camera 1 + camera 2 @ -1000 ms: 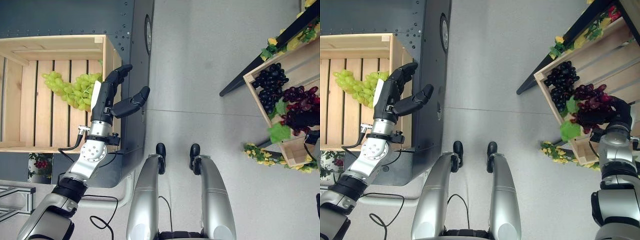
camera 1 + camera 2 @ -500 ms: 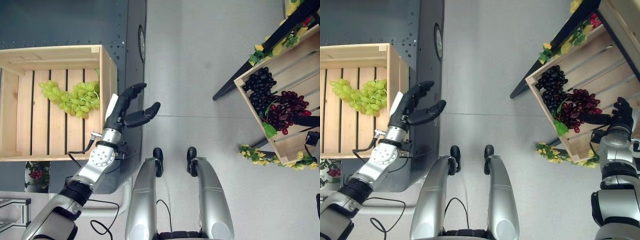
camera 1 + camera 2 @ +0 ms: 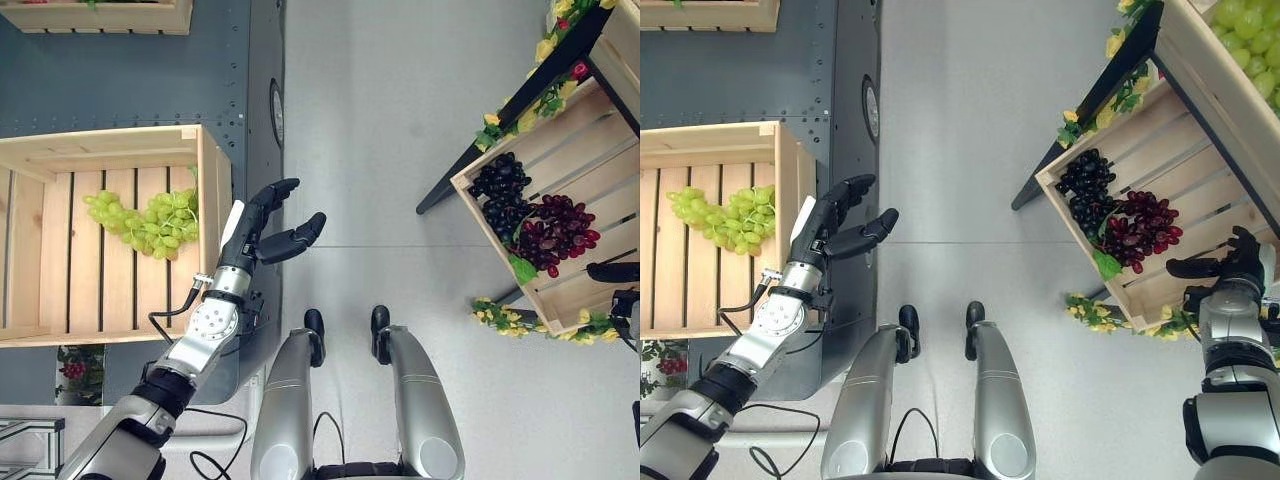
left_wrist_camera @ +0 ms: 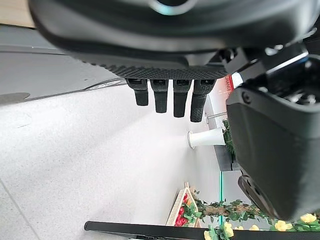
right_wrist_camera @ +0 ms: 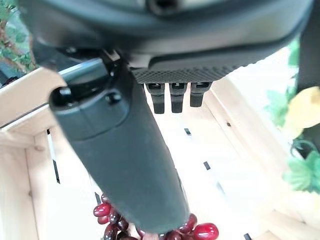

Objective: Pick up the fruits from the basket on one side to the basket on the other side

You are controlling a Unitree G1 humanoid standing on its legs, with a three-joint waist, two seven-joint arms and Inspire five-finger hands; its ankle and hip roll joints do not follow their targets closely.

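A green grape bunch [image 3: 145,222] lies in the wooden crate [image 3: 211,200] on my left. My left hand [image 3: 262,224] hangs open and holds nothing, just right of that crate's side wall, past the platform's edge. On my right a tilted wooden crate [image 3: 590,160] holds a black grape bunch [image 3: 500,190] and a red grape bunch [image 3: 556,226]. My right hand [image 3: 1232,263] is open at that crate's near rim, thumb pointing toward the red grapes [image 5: 196,231], not touching them.
The left crate rests on a dark metal platform [image 3: 150,80], with another crate [image 3: 100,15] beyond it. A black stand leg [image 3: 450,185] slants under the right crate. Yellow flower garland [image 3: 510,315] trims its lower edge. A higher crate holds green grapes [image 3: 1245,25].
The view shifted. My left hand drew back from beside the green grapes to outside the crate wall. My right hand pulled off the red grapes to the crate's rim.
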